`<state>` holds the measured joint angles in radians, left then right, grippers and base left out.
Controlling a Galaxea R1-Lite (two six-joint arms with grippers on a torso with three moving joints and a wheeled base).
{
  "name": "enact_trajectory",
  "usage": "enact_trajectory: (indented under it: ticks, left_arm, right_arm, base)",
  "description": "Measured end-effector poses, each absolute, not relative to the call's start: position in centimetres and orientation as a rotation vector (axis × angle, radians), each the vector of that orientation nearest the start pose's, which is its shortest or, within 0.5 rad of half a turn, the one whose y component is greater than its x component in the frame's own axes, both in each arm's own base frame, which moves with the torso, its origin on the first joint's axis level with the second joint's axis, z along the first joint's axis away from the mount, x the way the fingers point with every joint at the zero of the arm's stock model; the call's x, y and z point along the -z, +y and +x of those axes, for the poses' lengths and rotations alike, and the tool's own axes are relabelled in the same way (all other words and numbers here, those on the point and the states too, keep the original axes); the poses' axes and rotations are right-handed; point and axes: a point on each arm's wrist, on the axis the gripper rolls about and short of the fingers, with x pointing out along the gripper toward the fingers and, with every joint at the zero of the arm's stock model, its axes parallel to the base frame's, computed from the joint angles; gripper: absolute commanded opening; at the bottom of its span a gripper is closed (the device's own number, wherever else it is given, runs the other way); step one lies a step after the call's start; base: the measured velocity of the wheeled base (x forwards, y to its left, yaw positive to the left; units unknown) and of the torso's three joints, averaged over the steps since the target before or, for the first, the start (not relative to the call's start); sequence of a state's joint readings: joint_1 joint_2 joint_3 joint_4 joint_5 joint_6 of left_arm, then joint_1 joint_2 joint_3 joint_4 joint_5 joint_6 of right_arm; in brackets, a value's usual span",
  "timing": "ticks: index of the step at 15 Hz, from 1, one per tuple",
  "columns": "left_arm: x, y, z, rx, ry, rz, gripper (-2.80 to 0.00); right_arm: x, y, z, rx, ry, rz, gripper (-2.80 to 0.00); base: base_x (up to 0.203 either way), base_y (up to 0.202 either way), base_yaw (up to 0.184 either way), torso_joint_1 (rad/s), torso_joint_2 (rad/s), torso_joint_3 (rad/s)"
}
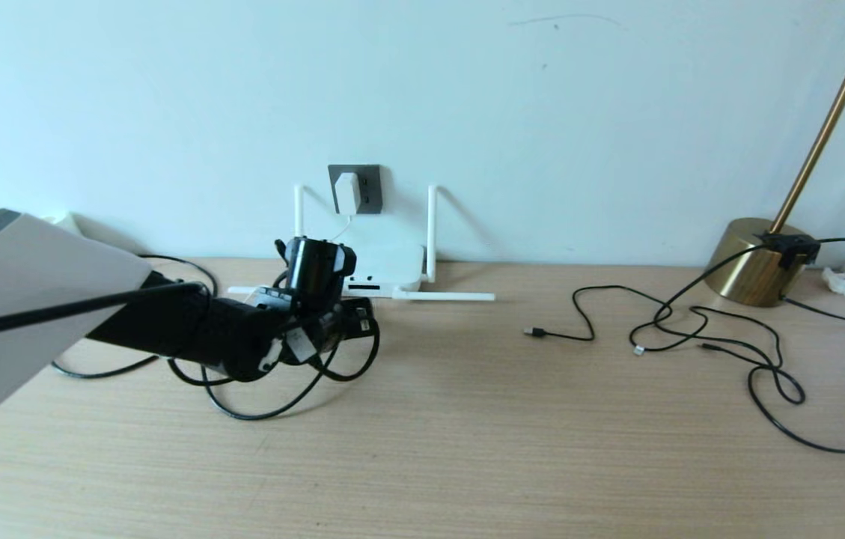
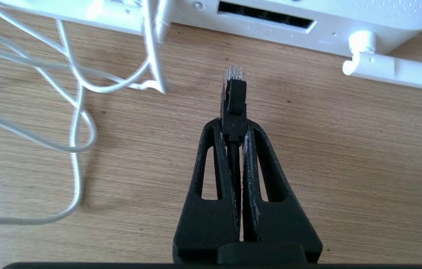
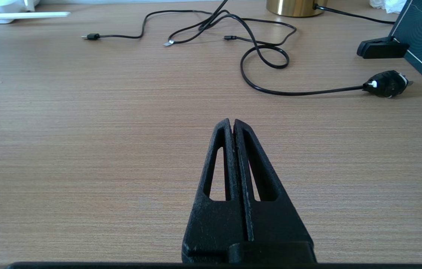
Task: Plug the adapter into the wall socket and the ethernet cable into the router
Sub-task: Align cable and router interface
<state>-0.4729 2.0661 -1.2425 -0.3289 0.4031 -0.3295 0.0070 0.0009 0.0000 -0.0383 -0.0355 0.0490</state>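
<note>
Now left gripper [image 2: 234,125] pinching ethernet cable [image 2: 233,99] plug, near router [image 2: 364,16]; right gripper [image 3: 232,125] pressed together.

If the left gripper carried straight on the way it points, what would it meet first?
Probably the router: the left gripper aims the ethernet cable plug at its port face, with only bare table between.

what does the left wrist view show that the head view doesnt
Only the left wrist view shows the left gripper shut on the ethernet cable, its clear tip short of the router's dark port slot, and the tangled white cord close up.

Only the head view shows the adapter seated in the wall socket, the brass lamp base and loose black cables.

Both show the router and the wooden table.
</note>
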Motion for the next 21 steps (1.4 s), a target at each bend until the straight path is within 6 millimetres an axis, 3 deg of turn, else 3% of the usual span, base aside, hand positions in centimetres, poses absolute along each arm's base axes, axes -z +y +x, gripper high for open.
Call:
enact_trajectory:
  ticks: [7, 14, 21]
  left_arm:
    - [-14.0, -17.1, 37.4, 0.047, 0.462, -0.146, -2.80]
    - [-14.1, -15.2, 38.4, 0.102, 0.469, -0.088, -2.80]
    - [-14.6, -14.8, 38.4, 0.106, 0.456, -0.042, -2.80]
  right_arm:
    - [-7.9, -0.1, -2.3, 0.027, -0.037, 0.049, -2.80]
    - [-7.9, -0.1, -2.3, 0.027, -0.038, 0.050, -2.80]
    - [-7.9, -0.1, -2.3, 0.027, -0.038, 0.049, -2.80]
  base:
    - [0.000, 0.000, 0.000, 0.000, 0.00, 0.000]
    - [0.000, 0.000, 0.000, 0.000, 0.00, 0.000]
    - [0.000, 0.000, 0.000, 0.000, 0.00, 0.000]
